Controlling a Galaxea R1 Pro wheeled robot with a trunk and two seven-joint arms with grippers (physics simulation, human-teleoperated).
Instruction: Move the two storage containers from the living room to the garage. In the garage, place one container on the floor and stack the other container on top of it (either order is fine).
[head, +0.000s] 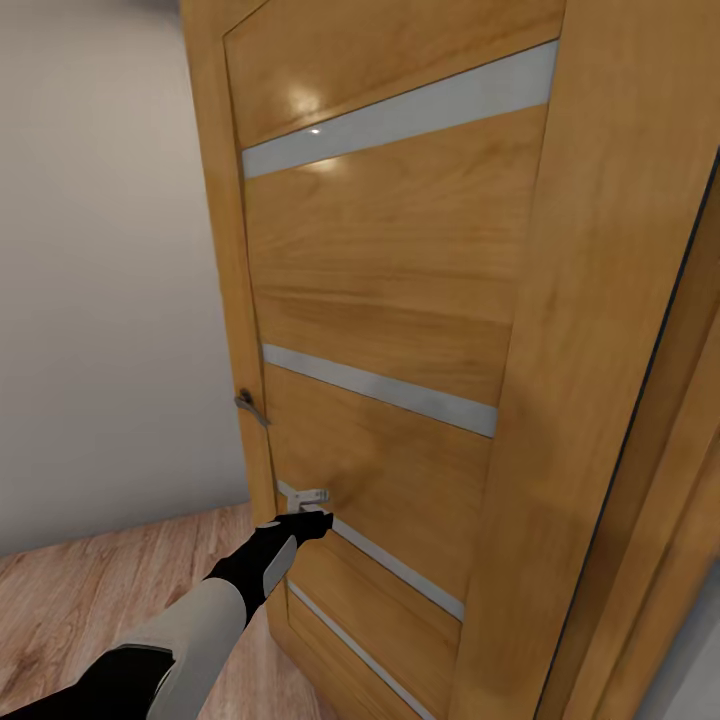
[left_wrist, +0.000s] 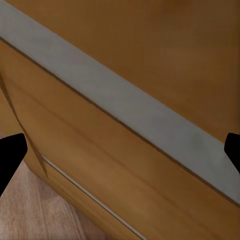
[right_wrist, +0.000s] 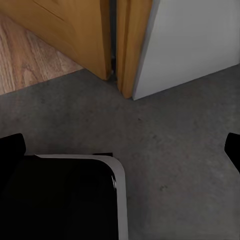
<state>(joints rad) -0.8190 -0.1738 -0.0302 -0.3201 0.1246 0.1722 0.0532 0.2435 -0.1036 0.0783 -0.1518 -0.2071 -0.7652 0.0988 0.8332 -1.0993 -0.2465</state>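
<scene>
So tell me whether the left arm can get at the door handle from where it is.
Probably yes. The left gripper is open at the door face, below the handle on the door's edge. Nothing lies between them, so a short lift toward that edge looks enough.

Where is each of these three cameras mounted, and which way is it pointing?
Head view: on the robot's head, facing the honey-brown wooden door with grey strips; left arm and left gripper reach toward it.
Left wrist view: by the left jaws, close to that door; black fingertips at the edges.
Right wrist view: aimed down at dark grey concrete floor; fingertips, robot body.
Shared: all three show the door.
</scene>
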